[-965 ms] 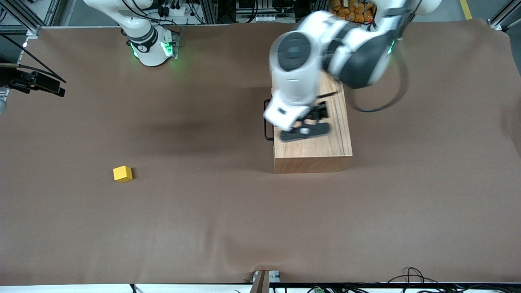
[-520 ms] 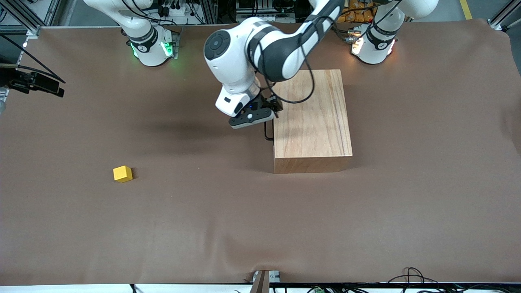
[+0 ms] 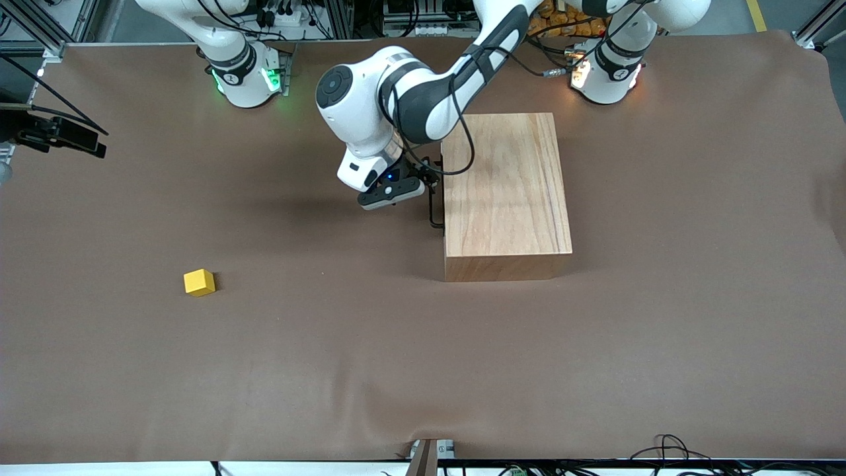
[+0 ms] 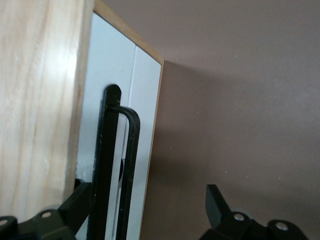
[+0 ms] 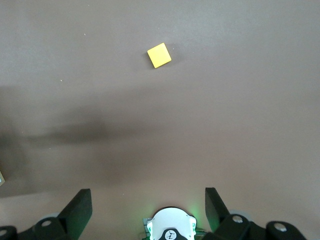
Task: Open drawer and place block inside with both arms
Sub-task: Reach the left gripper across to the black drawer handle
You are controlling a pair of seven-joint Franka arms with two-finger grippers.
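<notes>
The wooden box [image 3: 507, 192] stands mid-table. Its drawer is shut; the white front [image 4: 145, 100] and black wire handle [image 3: 434, 210] face the right arm's end of the table. My left gripper [image 3: 428, 180] is down in front of the drawer, open, with the handle [image 4: 131, 150] between its fingers [image 4: 76, 207], close to one of them and not clamped. The yellow block [image 3: 199, 282] lies on the cloth toward the right arm's end, nearer the front camera than the box. My right gripper [image 5: 147, 205] waits open and empty, high over its own base, with the block [image 5: 159, 55] in view below.
A brown cloth [image 3: 370, 344] covers the table. The black thing in the front view is my right gripper, held high at the right arm's end. The right arm's green-lit base [image 3: 246, 76] and the left arm's base [image 3: 605, 73] stand along the table's robot side.
My left arm has swung off the top of the box and come down in front of the drawer, its open fingers now round the handle. The block and box have not moved.
</notes>
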